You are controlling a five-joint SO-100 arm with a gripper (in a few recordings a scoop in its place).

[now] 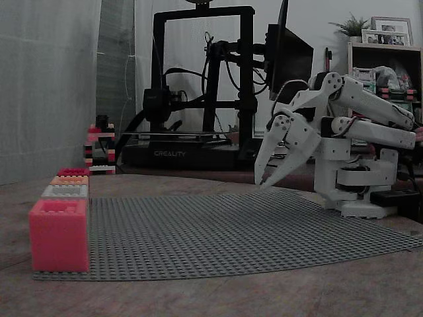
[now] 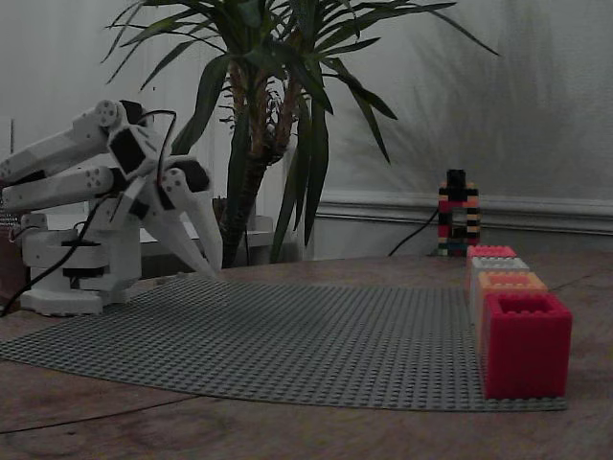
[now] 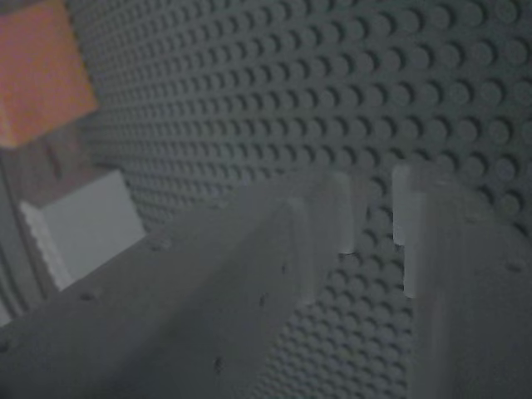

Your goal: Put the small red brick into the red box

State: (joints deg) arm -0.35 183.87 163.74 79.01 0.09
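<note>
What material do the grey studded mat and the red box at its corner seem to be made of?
The flat grey studded baseplate looks like moulded plastic with a matte finish: regular rows of studs cover it, and its edge lifts slightly. The open-topped red box seems to be built of similar plastic bricks, with studs along its rim and smooth, dull walls. The dim light leaves the gloss uncertain.

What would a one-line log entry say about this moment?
pincer: shut, empty, tips near grey studded mat | red box: mat corner, front of box row | small red brick: not seen
</note>
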